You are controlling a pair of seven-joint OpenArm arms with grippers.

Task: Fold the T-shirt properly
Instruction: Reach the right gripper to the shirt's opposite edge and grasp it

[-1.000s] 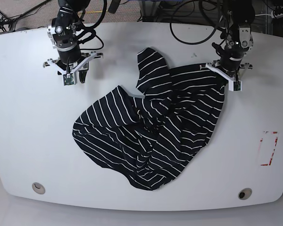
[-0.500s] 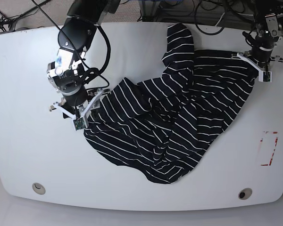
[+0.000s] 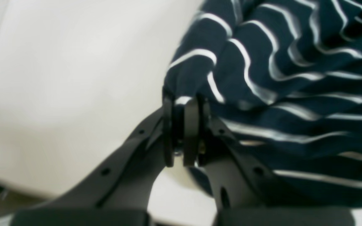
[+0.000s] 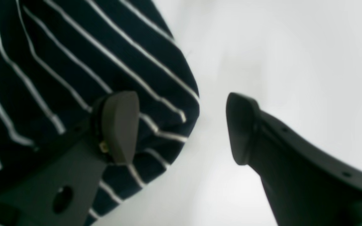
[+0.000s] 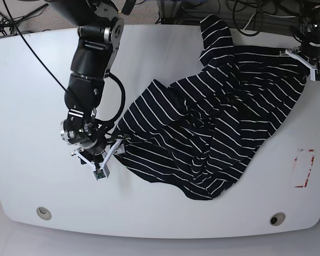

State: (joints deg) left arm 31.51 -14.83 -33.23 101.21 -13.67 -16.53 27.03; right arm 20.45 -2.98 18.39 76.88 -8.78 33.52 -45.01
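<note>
**Ana:** Base view first: the T-shirt sprawls across the white table, crumpled, dark with thin white stripes, running from the far right edge down toward the middle front. One flap pokes up at the far edge, near the cables.

**Ben:** And the left gripper, up in that far right corner?

**Ana:** It sits right at the shirt's upper right corner. Left wrist view settles it: the left gripper has its two black fingers pinched nearly together, a fold of striped T-shirt clamped between them. The cloth spreads away to the right of the grip, bare table to the left.

**Ben:** Right gripper?

**Ana:** Low on the left side of the base view, the right gripper is down at the shirt's lower left edge, its arm reaching in from the far side of the table. Right wrist view: the right gripper is spread wide, gripping nothing. One finger lies over the striped T-shirt, the other over bare white table, with the rounded hem of the cloth between them.

**Ben:** Touching the fabric?

**Ana:** Can't tell from this blur whether that finger presses on the cloth or hangs just above it.
</note>
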